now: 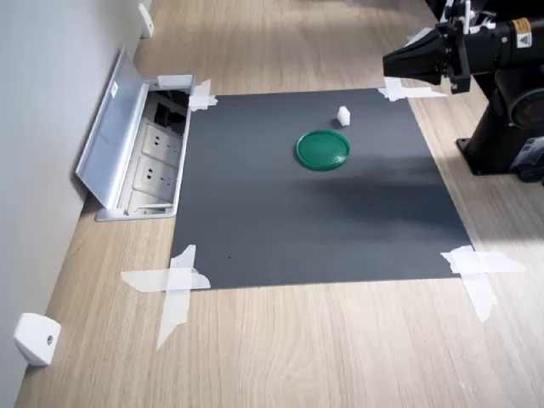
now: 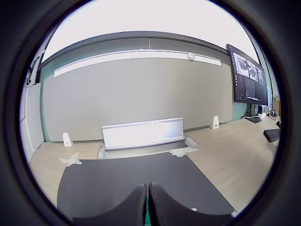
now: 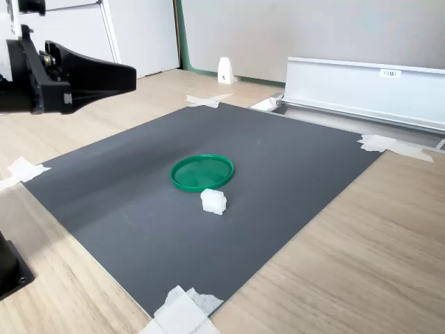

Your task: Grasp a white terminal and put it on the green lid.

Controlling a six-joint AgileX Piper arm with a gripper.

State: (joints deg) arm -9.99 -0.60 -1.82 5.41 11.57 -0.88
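White terminal sits on the dark mat, a tiny white block with a bumpy top. It rests just beside the green lid but does not touch it. In the first exterior view the block is up and a bit to the right of the lid. In the second exterior view the block is in front of the lid, nearer the camera.

The lid is a flat round green disc with a small raised edge. It lies flat on the mat, and nothing is on top of it.

The mat is a big dark gray sheet on a wooden table. White tape holds its corners down.

The gripper is black and hangs in the air, well apart from the block and the lid. In the first exterior view it is at the top right, pointing left, over the mat's far right corner. In the second exterior view the gripper is at the top left. In the wrist view the two fingers are pressed together, so the jaws are closed with nothing between them.

At the first exterior view's left, a silver box with power sockets is set into the table with its flap up. A small white wedge sits near the bottom left corner of that view.
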